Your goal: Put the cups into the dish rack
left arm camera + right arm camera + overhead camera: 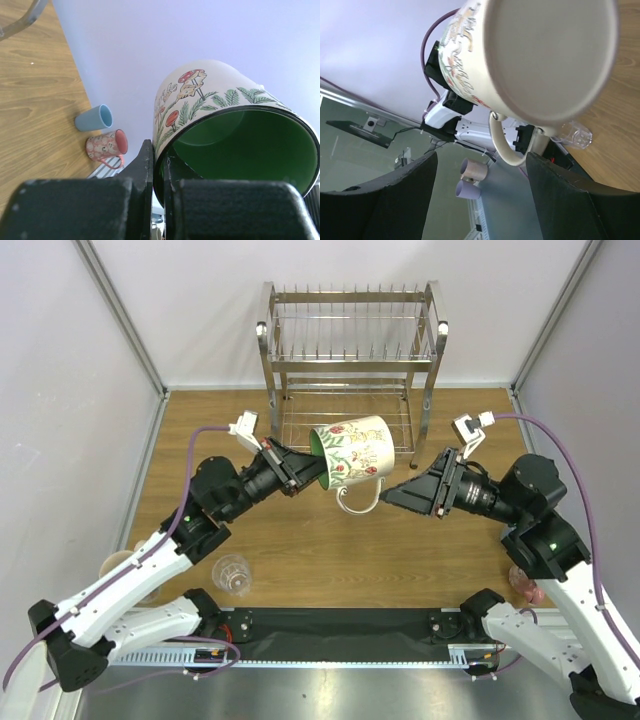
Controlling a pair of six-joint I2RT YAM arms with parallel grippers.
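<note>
Near the arm bases, a clear glass tumbler (232, 573) is seen on the table (300, 540). Above mid-table, the cream mug with green inside (355, 452) is held sideways, its rim clamped by the left gripper (316, 472); the right gripper (388, 497) is spread apart beside its base. Behind, the dish rack (350, 340) is seen

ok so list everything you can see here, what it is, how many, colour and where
dish rack: one, shiny steel, far middle of the table
mushroom mug: one, cream with green inside, in the air before the rack, tipped sideways
glass: one, clear, near edge by the left arm
tall mug: one, cream, left edge, partly behind the left arm
blue cup: one, light blue, right edge
pink mug: one, pink, beside the blue cup
table: one, brown wood
left gripper: black, shut on the mushroom mug's rim
right gripper: black, open, pointing at the mug's base
</note>
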